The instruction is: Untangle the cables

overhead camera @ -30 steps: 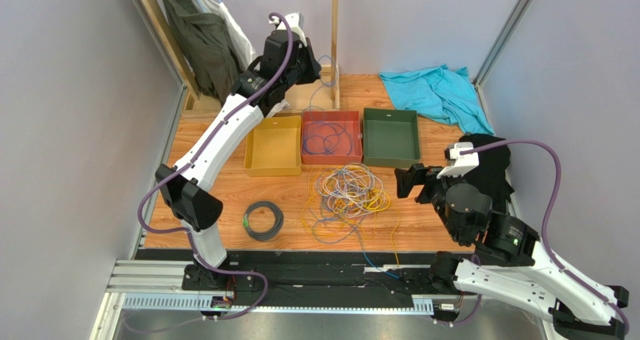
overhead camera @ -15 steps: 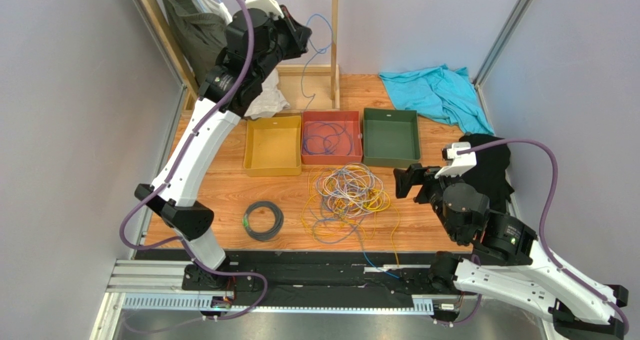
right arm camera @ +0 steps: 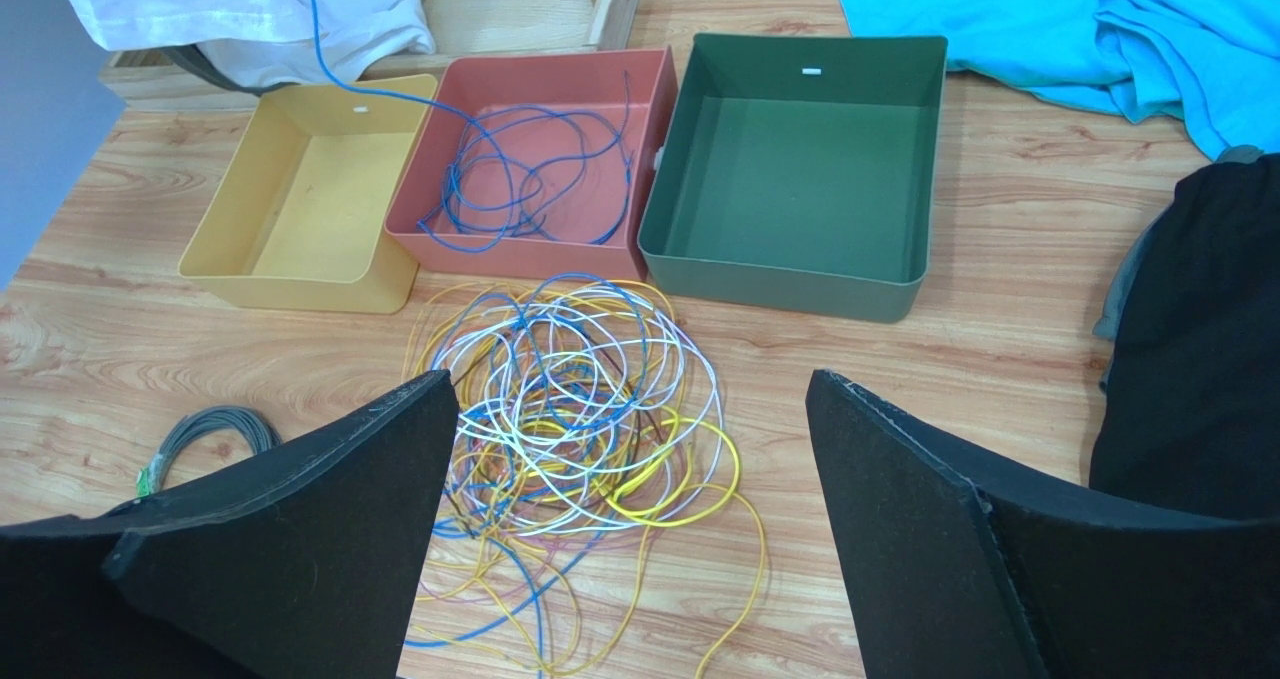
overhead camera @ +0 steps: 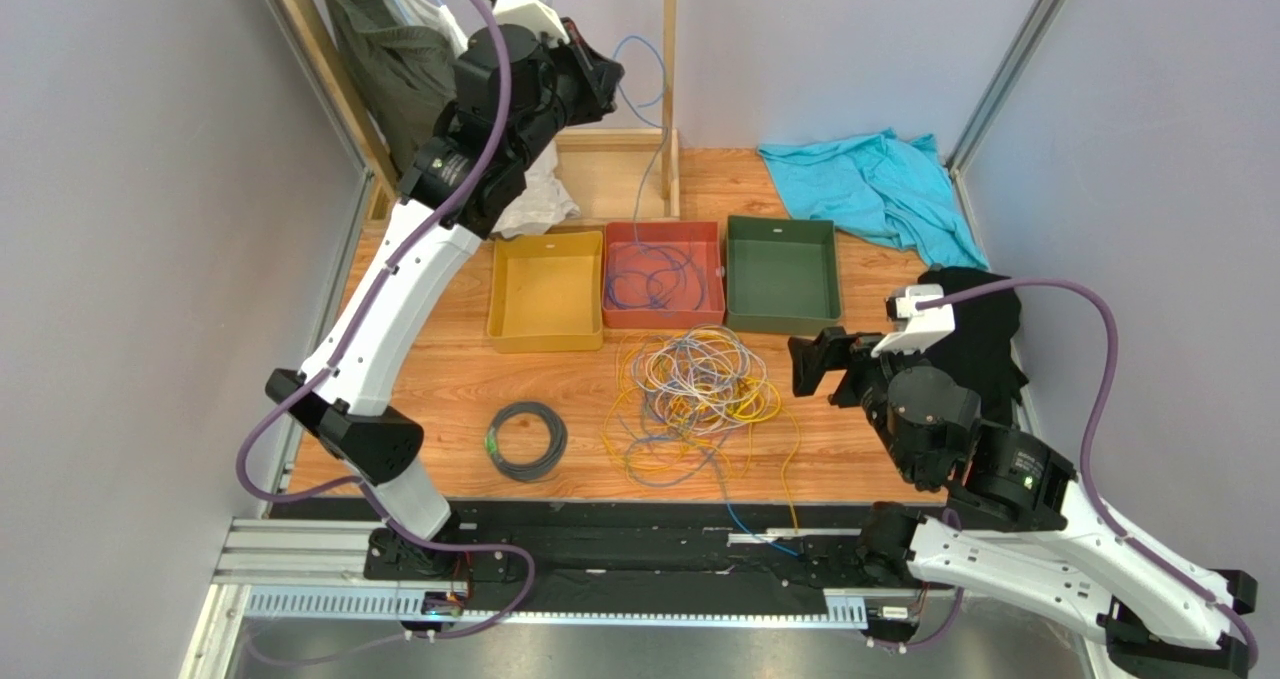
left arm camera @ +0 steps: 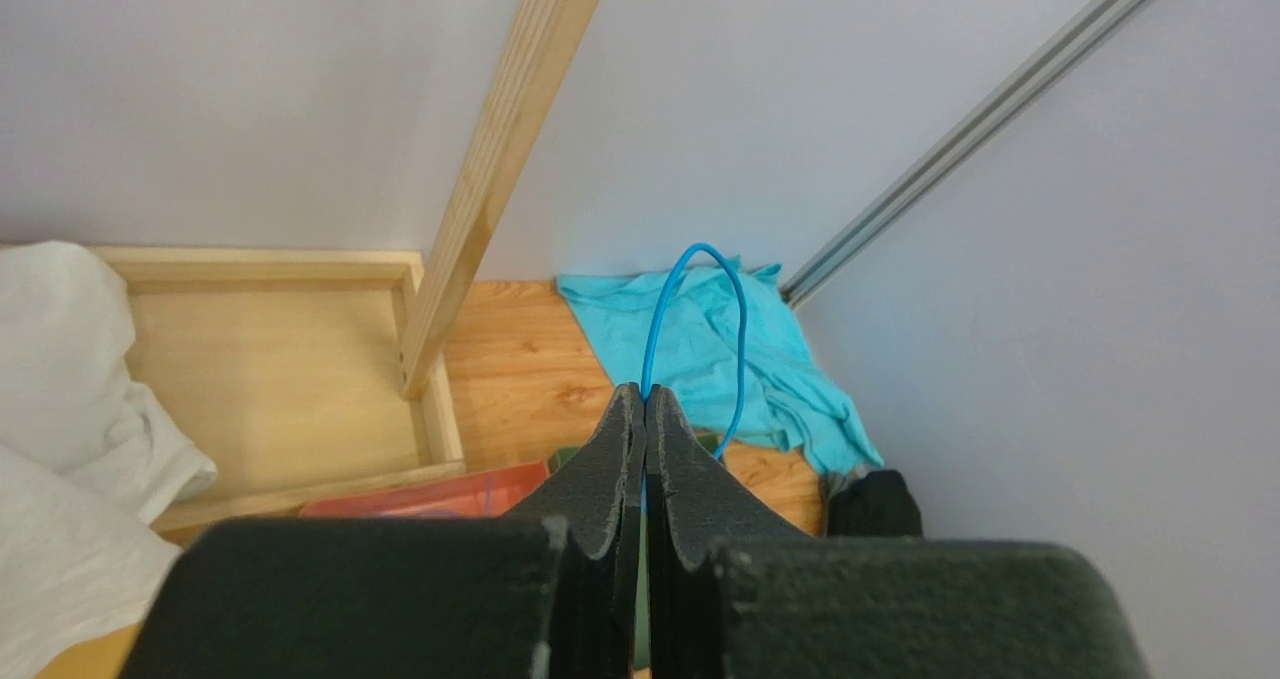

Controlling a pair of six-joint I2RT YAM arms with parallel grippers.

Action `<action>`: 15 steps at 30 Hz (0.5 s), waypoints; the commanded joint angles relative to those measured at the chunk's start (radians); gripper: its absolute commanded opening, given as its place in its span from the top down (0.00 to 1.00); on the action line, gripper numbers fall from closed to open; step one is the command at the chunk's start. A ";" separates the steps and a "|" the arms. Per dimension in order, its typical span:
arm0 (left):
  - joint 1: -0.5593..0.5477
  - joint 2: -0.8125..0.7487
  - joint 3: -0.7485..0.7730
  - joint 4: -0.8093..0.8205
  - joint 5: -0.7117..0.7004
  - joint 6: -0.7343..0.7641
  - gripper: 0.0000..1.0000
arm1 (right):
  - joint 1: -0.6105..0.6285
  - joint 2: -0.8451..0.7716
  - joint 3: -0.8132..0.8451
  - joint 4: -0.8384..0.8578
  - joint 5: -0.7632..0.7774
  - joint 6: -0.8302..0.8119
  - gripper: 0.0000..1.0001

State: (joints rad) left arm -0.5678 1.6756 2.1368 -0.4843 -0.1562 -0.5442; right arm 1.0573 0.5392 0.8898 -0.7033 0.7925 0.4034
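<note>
On the tabletop [overhead camera: 451, 394] sit three trays [overhead camera: 663, 228], one cable pile [overhead camera: 699, 387], one grey coil [overhead camera: 526, 439]. Left tool [left arm camera: 646, 397], raised high, pinches one blue cable [left arm camera: 696, 247]; right tool [right arm camera: 631, 387] spreads wide.

A wooden post [overhead camera: 669, 79] stands upright at the far side. A blue cable [left arm camera: 651, 342] hangs just beside it, down into the red tray [overhead camera: 619, 313]. Yellow tray [overhead camera: 544, 334], red tray and green tray [overhead camera: 781, 319] form a row, with the cable tangle [overhead camera: 699, 391] just in front. The table [overhead camera: 451, 394] lies bare between tangle and grey coil [overhead camera: 526, 441]. A black cloth [overhead camera: 984, 342] crowds the right edge.
</note>
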 commanded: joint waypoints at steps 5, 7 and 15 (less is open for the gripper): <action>-0.001 -0.019 -0.199 0.113 -0.002 -0.014 1.00 | 0.003 -0.010 -0.017 -0.002 0.013 0.011 0.08; -0.001 -0.011 -0.231 0.118 -0.003 -0.013 1.00 | 0.003 -0.004 -0.022 -0.002 0.014 0.011 0.08; -0.001 0.024 -0.434 0.153 0.036 -0.028 1.00 | 0.004 0.022 -0.026 0.001 0.005 0.011 0.08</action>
State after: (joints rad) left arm -0.5678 1.6817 1.7935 -0.3859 -0.1532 -0.5514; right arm 1.0573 0.5541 0.8726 -0.7094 0.7921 0.4042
